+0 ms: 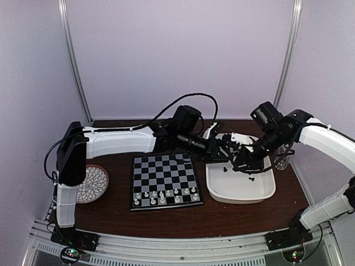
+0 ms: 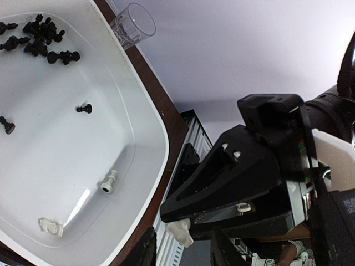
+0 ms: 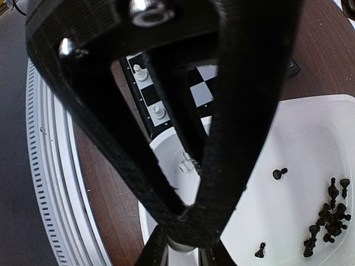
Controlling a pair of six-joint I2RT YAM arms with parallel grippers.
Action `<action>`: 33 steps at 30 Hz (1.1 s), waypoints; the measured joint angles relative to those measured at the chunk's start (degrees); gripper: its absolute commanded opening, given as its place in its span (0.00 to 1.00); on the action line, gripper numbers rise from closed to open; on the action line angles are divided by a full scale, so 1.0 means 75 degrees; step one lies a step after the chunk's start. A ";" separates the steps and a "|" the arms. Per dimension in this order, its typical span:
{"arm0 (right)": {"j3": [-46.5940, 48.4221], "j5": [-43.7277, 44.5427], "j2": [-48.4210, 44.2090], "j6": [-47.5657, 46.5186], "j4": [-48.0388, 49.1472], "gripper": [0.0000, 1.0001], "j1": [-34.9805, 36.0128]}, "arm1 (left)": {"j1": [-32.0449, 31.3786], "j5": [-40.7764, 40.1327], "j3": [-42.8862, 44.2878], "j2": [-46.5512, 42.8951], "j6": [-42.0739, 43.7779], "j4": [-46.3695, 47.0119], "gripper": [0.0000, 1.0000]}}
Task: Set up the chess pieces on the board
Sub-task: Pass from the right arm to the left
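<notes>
Both arms reach over the white tray [image 1: 260, 188], which sits on the table [image 1: 111, 213] just to the right of the board [image 1: 165, 166]. The right tool [image 2: 176, 215] is clenched on a white chess piece [image 2: 180, 231], gripped at its very tip. The left tool [image 2: 183, 250] faces it with its fingers [image 2: 147, 249] spread on either side of that piece. A gap shows on both sides, so the left tool is released and not touching the piece.

On the board, white chess pieces [image 1: 163, 195] stand upright along the rows nearest the arms. In the tray, black chess pieces [image 2: 39, 33] bunch in one corner, with a few single ones apart from the bunch. Two loose white pieces [image 2: 108, 181] lie on their sides near the opposite corner.

A clear glass [image 2: 133, 25] stands just beside the tray's right edge. A round patterned plate [image 1: 91, 184] lies left of the board.
</notes>
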 measured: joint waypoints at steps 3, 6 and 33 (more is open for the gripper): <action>0.0003 0.0175 0.0000 0.0003 0.0006 0.19 0.0012 | 0.0000 0.0058 0.0119 0.0082 -0.0131 -0.0044 0.32; 0.0009 0.0303 0.0000 0.0000 0.0009 0.19 0.0015 | 0.0000 0.0093 0.0192 0.0102 -0.0221 -0.0102 0.31; 0.0128 0.0699 -0.0105 -0.0119 -0.0125 0.51 0.0157 | -0.0076 0.0023 0.0746 0.0577 0.0268 -0.1154 0.07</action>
